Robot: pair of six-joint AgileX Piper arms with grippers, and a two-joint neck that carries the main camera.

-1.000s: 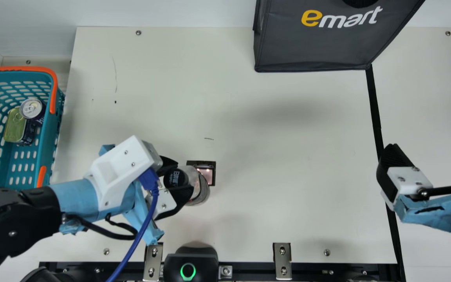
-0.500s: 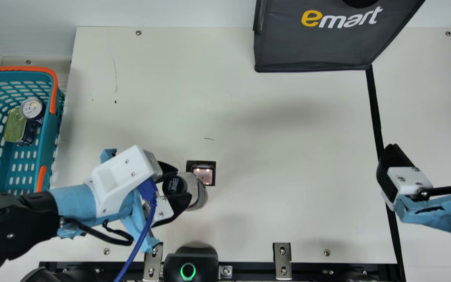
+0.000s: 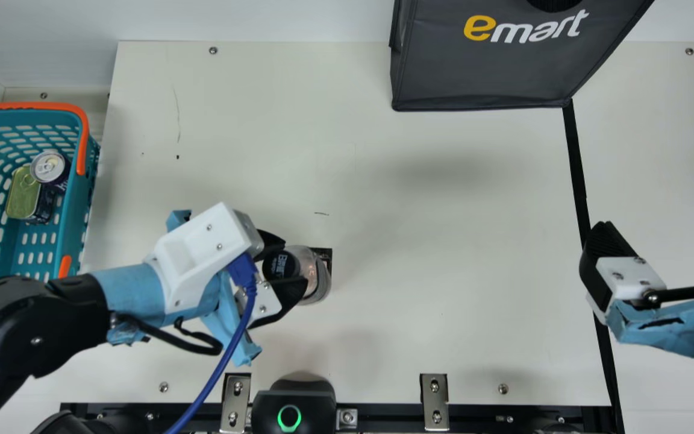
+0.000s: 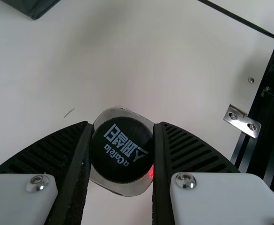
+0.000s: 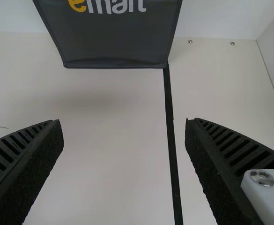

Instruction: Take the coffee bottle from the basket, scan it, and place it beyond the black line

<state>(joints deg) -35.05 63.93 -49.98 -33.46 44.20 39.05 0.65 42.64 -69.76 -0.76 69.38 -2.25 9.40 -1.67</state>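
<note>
Coffee bottle [image 3: 317, 282] back over the scanner [image 3: 326, 254]

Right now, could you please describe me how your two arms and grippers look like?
My left gripper and right gripper both have white housings with small metal screws and black ribbed fingers. Light blue wrapping covers part of each arm; the right arm's has a dark mark. My left arm also shows rounded black joints, a thick blue cable and a thinner black cable.
</note>
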